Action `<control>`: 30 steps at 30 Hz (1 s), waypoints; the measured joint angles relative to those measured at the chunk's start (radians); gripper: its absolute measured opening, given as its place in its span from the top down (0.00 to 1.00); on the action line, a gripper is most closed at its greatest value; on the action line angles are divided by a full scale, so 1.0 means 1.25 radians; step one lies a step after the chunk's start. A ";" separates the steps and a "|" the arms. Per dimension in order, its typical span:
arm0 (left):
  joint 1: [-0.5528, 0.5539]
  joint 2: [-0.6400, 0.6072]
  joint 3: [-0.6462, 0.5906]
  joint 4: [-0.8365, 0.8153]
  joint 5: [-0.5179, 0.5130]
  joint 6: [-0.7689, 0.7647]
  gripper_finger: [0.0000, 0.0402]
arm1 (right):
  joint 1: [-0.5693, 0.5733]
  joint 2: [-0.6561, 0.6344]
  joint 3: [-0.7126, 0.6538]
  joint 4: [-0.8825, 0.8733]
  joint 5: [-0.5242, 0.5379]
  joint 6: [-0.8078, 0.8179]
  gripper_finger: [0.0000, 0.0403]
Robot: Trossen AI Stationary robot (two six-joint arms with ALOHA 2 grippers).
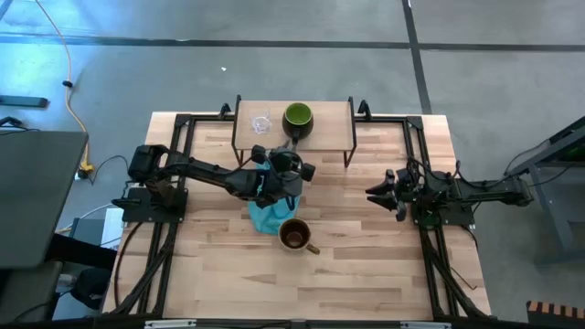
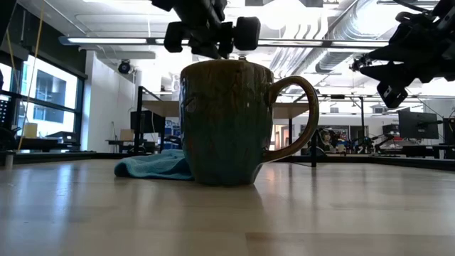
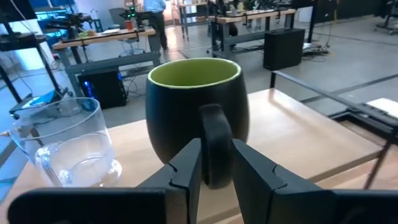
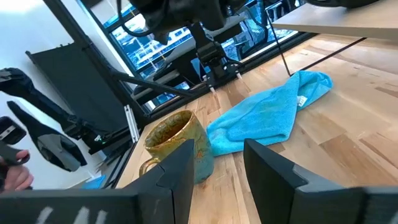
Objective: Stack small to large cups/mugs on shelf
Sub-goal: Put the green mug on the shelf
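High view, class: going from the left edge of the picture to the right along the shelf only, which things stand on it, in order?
Clear glass cup → dark mug with green inside, both on the shelf, whose right end has nothing on it.

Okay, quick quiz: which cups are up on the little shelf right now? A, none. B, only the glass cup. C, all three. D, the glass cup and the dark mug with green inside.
D: the clear glass cup and dark mug stand on the shelf, while the olive-tan mug sits on the tabletop.

Overhead, table-level, right wrist views — olive mug (image 2: 226,121) shared.
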 joint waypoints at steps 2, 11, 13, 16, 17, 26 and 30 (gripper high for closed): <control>0.009 0.000 0.000 -0.011 -0.008 -0.001 0.82 | 0.000 0.000 0.000 0.000 -0.006 0.000 0.68; 0.031 0.000 0.000 -0.106 -0.011 -0.098 0.82 | 0.000 0.000 0.000 -0.001 -0.016 0.020 0.68; 0.031 0.000 0.000 -0.130 -0.010 -0.126 0.82 | 0.000 0.000 0.000 -0.001 -0.017 0.023 0.68; 0.039 0.000 0.000 -0.151 0.009 -0.150 0.82 | 0.000 0.000 0.000 -0.001 -0.017 0.024 0.68; 0.041 0.000 0.000 -0.158 0.018 -0.159 0.82 | 0.000 0.000 0.000 -0.001 -0.017 0.024 0.68; 0.063 0.000 0.000 -0.170 0.057 -0.205 0.82 | 0.000 0.000 0.000 -0.001 -0.017 0.024 0.68; 0.071 0.000 0.000 -0.164 0.095 -0.211 0.82 | 0.000 0.000 0.000 -0.001 -0.016 0.024 0.68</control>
